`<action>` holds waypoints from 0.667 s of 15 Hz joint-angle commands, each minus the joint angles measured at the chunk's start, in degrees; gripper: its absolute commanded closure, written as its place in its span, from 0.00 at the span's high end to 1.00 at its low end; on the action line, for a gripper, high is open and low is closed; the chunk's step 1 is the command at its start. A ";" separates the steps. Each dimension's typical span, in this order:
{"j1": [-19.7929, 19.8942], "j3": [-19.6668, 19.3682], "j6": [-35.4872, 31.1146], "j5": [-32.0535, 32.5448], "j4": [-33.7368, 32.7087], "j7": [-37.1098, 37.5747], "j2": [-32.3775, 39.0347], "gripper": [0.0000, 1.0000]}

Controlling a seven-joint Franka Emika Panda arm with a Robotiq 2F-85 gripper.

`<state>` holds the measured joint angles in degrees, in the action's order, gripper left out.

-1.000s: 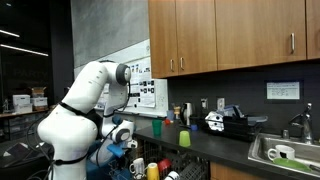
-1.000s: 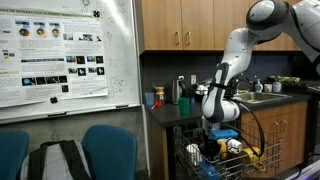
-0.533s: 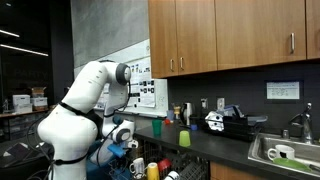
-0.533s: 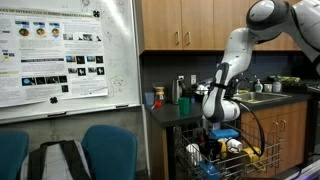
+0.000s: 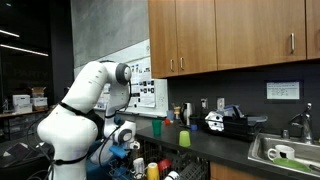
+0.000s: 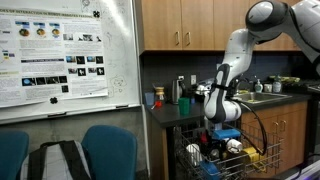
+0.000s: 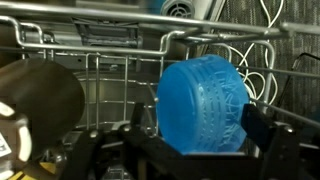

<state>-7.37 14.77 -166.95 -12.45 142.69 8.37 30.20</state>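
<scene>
I am seeing the claw (image 7: 195, 135) standing wide, a finger on either side of the blue cup (image 7: 203, 105). The cup is sitting in the wire rack (image 7: 110, 85). A brown item (image 7: 40, 105), possibly a mug, is sitting beside the cup.

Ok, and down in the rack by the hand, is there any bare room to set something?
In the wrist view, one free patch: bare rack wires between the dark brown item and the blue cup. Right of the cup is the rack's edge, with white looped wire outside it. The open hand takes the front.
</scene>
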 commanded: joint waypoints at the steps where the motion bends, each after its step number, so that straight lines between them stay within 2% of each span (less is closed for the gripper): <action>1: -3.20 -3.06 1.86 2.21 0.88 1.28 -1.54 1.00; 6: -3.78 -2.31 4.03 2.64 0.11 0.09 -1.14 1.00; 8: -5.44 -3.80 4.41 3.71 0.14 1.25 -1.40 1.00; 10: -8.72 -7.11 4.43 5.98 0.17 3.65 -1.65 1.00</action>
<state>-11.55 11.38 -163.90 -9.44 142.47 8.67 30.10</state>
